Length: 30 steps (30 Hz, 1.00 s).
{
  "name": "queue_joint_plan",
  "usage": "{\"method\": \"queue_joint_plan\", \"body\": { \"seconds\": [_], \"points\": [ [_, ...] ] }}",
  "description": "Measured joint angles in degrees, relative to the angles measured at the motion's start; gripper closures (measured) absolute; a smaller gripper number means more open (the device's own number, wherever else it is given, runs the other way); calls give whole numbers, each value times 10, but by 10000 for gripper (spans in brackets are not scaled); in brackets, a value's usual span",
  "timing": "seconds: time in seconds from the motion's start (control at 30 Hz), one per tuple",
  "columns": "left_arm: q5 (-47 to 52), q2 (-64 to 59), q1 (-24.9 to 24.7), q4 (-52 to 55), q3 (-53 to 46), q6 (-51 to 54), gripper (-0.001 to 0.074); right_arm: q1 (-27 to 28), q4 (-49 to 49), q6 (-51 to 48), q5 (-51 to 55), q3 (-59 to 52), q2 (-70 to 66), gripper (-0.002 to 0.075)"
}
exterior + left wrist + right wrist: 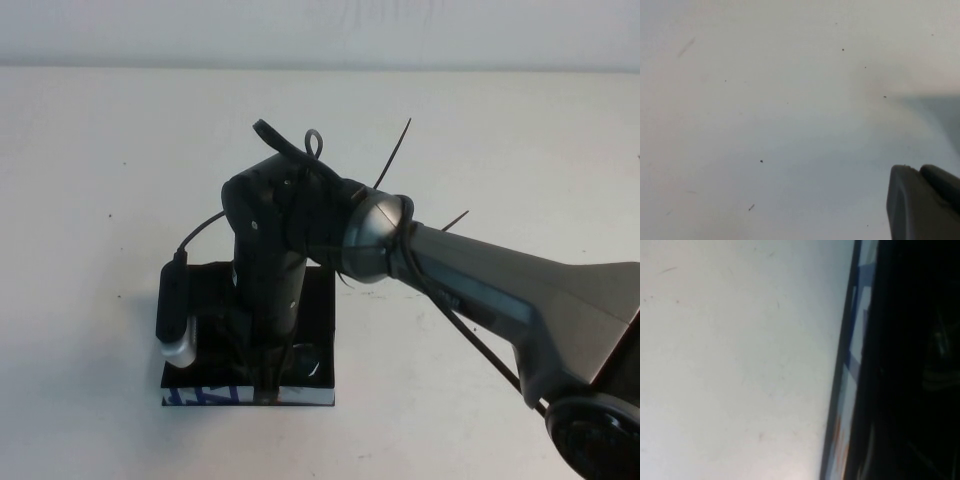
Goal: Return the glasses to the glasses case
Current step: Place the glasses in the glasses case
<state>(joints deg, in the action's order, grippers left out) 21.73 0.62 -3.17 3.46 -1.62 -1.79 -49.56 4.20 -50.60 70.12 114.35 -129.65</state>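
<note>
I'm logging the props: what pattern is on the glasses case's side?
White with blue strokes on the glasses case, under the right gripper; clearest in the high view.

glasses case (320,330): 1, open, black-lined | glasses (305,362): 1 pair, partly hidden inside case | right gripper (268,375): 1, low over case | left gripper (925,200): 1, above bare table (100,200): 1

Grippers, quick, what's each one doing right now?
Left gripper: over bare white table; closed, empty.
Right gripper: down at front edge of black rectangular glasses case; cannot be told.
</note>
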Motion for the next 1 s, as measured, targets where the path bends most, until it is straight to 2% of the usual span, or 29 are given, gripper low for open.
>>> {"method": "queue_joint_plan", "body": {
  "seconds": [0.2,0.6,0.73,0.87,1.0],
  "points": [
    [0,0,0,0,0,0,735,1,-11,11,0,19,0,491],
    [0,0,0,0,0,0,735,1,-42,73,1,42,23,501],
    [0,0,0,0,0,0,735,1,-50,130,1,12,77,552],
    [0,0,0,0,0,0,735,1,-77,178,4,-51,136,676],
    [0,0,0,0,0,0,735,5,-85,209,6,-68,156,725]
  ]
}}
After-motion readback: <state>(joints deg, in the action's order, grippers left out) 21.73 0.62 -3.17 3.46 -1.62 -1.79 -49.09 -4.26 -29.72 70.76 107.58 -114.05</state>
